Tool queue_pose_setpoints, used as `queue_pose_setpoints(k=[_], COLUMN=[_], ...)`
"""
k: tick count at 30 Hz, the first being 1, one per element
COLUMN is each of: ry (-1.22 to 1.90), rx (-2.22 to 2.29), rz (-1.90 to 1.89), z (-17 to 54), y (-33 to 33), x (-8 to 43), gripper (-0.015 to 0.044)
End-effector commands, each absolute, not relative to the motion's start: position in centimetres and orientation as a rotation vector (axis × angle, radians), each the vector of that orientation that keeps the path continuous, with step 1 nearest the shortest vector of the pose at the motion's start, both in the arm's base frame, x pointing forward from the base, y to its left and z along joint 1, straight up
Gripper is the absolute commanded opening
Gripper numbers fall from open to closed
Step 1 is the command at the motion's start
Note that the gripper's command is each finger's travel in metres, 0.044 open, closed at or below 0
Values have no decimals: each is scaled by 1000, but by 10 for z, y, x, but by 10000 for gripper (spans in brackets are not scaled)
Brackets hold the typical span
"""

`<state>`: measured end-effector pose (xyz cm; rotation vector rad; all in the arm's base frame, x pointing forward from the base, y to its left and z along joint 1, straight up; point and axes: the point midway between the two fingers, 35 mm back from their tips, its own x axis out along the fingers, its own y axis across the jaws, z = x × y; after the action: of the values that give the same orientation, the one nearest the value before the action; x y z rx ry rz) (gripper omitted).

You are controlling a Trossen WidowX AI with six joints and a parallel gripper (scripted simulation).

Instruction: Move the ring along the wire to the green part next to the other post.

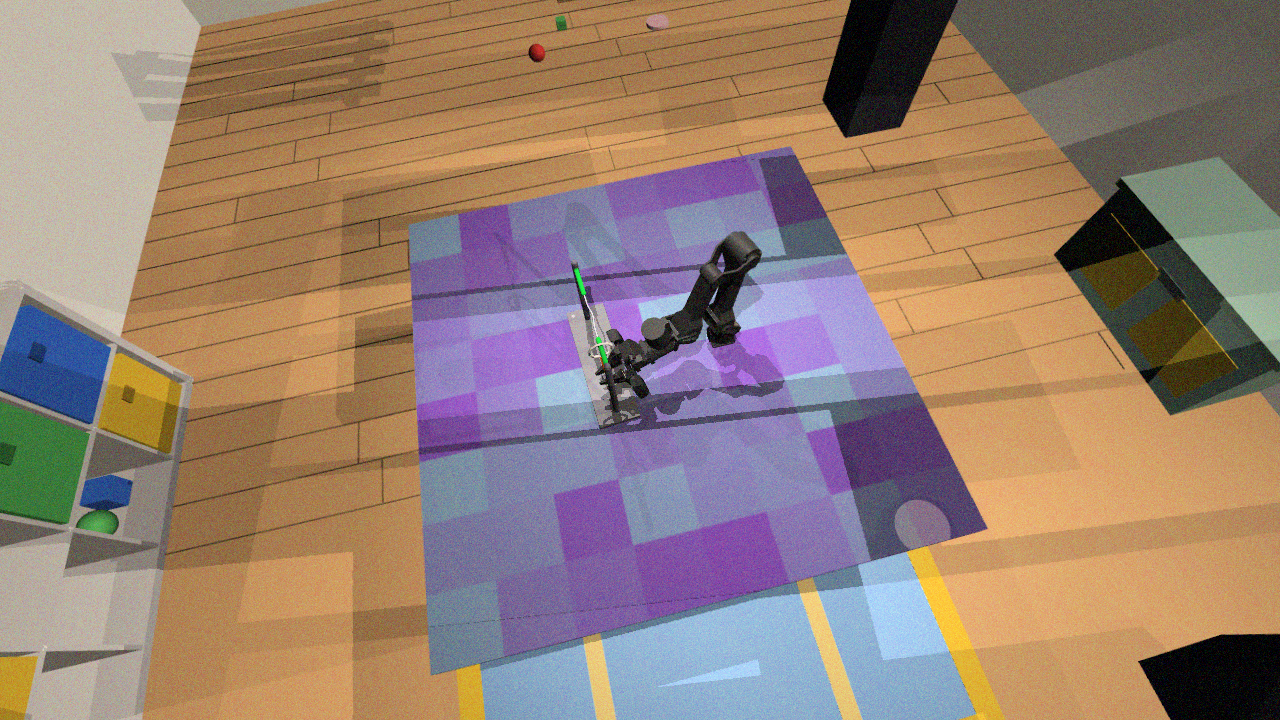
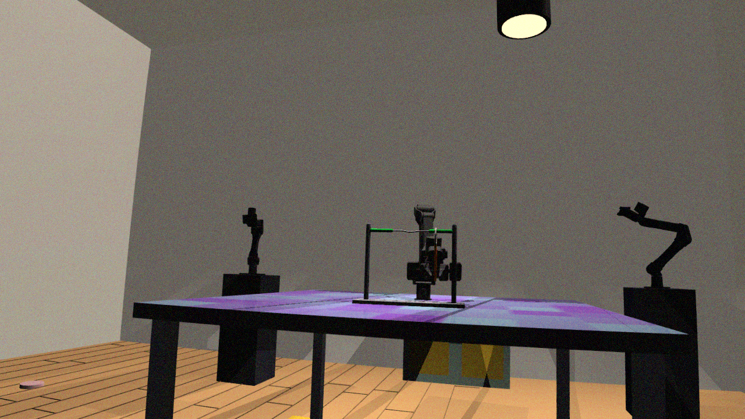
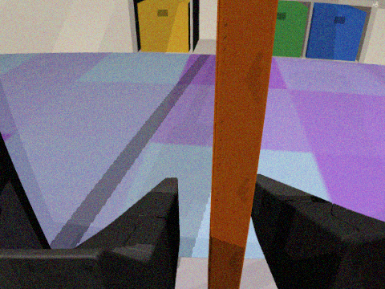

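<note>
The white ring [image 1: 589, 351] [image 2: 435, 230] is around the green part [image 2: 446, 230] of the wire beside the right post [image 2: 454, 281] in the exterior view, near that part's inner end. Its orange handle [image 2: 435, 255] [image 3: 242, 100] hangs down nearly upright. My gripper [image 3: 212, 189] is partly open, with the handle between its fingers. A gap shows at the left finger; the handle is close to the right finger, and contact there is unclear. The thin grey wire [image 2: 411, 231] leads to the other green part [image 1: 580, 282] [image 2: 382, 229] by the left post [image 2: 367, 265].
Both posts stand on a grey base plate [image 1: 588, 380] on the purple and blue table [image 1: 501, 537]. The right post stands close beside my gripper in the exterior view. Two other arms stand on pedestals [image 2: 249, 328] [image 2: 659, 312] behind the table.
</note>
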<state>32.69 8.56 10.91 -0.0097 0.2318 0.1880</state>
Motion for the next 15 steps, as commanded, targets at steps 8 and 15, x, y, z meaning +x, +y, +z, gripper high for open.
queue_pose_setpoints(k=[8, 15], ry=[234, 236], rx=[-10, -10], rz=[186, 185], z=[115, 118], y=[83, 81], x=[312, 300], gripper=[160, 160])
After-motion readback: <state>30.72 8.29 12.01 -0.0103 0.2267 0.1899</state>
